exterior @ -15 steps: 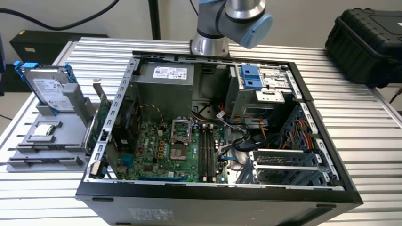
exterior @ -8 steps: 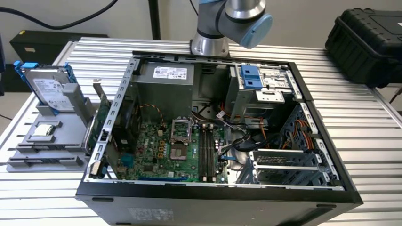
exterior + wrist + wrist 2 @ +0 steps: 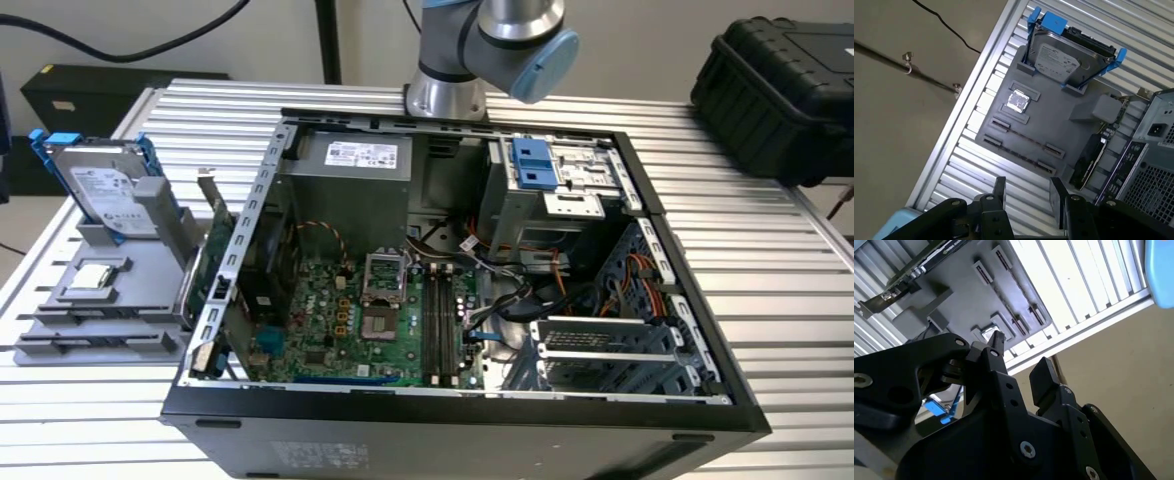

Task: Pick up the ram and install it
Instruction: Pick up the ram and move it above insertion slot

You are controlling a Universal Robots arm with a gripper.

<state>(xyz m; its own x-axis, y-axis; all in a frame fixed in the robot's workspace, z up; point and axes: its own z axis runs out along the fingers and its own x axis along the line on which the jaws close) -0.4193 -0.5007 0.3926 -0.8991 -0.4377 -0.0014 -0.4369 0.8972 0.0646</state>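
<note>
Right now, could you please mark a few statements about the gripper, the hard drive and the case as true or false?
1. The gripper is open and empty. True.
2. The hard drive lies flat inside the case. False: it stands on edge in the grey holder, outside the case.
3. The motherboard shows through the case's open side. True.
4. The gripper is down inside the case. False: in the first wrist view it hangs over the table beside the holder.
5. A silvery chip sits in the holder. True.
</note>
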